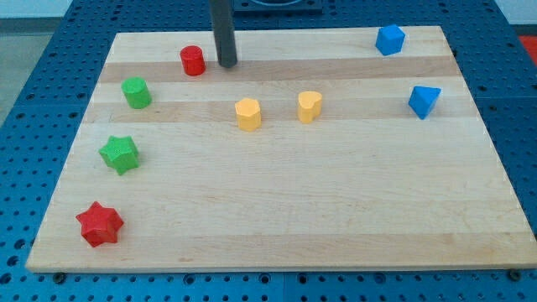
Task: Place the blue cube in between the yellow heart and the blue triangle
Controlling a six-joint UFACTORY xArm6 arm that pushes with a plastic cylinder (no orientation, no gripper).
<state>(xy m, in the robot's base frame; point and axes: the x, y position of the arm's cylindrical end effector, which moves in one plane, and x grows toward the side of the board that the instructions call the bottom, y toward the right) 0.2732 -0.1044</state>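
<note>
The blue cube [390, 39] sits near the top right corner of the wooden board [277, 218]. The blue triangle [424, 101] lies below it, near the view's right edge. The yellow heart [310, 106] is at mid-board, left of the triangle. My tip [227, 64] is at the view's top, left of centre, just right of the red cylinder [193, 60], far left of the blue cube.
A yellow hexagonal block [247, 114] lies left of the heart. A green cylinder [136, 92], a green star [120, 154] and a red star [100, 223] line the view's left side. A blue perforated table surrounds the board.
</note>
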